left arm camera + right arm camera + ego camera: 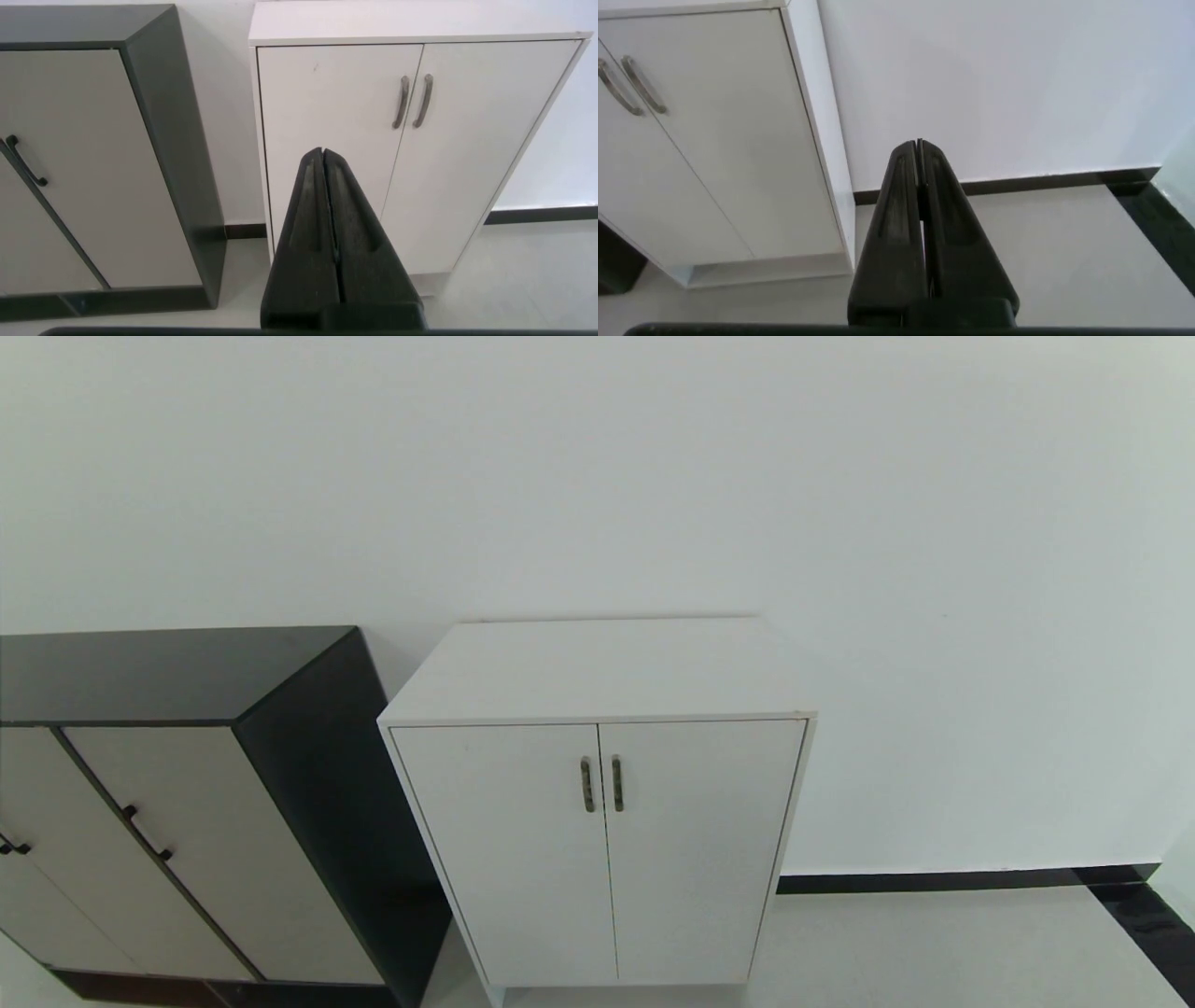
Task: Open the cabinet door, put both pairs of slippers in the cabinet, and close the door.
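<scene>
A white two-door cabinet [597,859] stands against the wall with both doors closed; two metal bar handles [602,784] sit side by side at the centre seam. The same cabinet [411,140] faces my left gripper [323,154], which is shut with nothing in it and held some way back from the left door. My right gripper [918,147] is shut and empty too, off the cabinet's right side, with the right door [710,140] and its handles [631,86] in the right wrist view.
A black cabinet with beige doors and black handles [187,803] stands close to the left of the white one. A white wall with a black skirting strip [962,879] runs behind. Pale floor [934,952] lies open to the right.
</scene>
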Controlling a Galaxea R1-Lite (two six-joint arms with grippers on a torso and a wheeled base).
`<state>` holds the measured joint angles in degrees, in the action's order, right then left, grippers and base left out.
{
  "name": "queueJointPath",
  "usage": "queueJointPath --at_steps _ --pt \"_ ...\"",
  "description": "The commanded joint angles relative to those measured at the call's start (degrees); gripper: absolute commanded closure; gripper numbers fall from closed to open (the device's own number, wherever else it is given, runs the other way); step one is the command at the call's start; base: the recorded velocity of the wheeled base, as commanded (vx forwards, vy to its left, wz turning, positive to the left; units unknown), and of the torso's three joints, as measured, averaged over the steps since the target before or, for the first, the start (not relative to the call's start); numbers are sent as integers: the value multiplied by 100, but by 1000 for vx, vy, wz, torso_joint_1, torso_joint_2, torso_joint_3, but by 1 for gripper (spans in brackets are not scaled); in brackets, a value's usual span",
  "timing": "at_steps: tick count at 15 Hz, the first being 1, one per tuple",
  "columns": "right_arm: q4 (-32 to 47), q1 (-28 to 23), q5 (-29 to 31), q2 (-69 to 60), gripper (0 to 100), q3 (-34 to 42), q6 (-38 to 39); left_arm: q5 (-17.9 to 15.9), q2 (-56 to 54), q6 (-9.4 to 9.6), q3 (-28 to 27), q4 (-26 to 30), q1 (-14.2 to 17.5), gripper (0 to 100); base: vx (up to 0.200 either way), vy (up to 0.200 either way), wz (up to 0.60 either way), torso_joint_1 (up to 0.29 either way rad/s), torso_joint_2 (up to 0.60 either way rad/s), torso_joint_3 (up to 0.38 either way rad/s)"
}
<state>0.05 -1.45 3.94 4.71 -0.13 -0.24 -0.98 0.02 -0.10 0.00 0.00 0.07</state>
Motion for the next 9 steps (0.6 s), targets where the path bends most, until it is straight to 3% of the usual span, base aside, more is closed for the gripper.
queueJointPath --at_steps 1,9 --pt "-5 -22 2 -128 100 5 7 1 6 -8 0 0 1 100 0 0 0 0 0 0" --pt "4 119 -7 -471 100 5 7 1 6 27 0 0 1 100 0 0 0 0 0 0"
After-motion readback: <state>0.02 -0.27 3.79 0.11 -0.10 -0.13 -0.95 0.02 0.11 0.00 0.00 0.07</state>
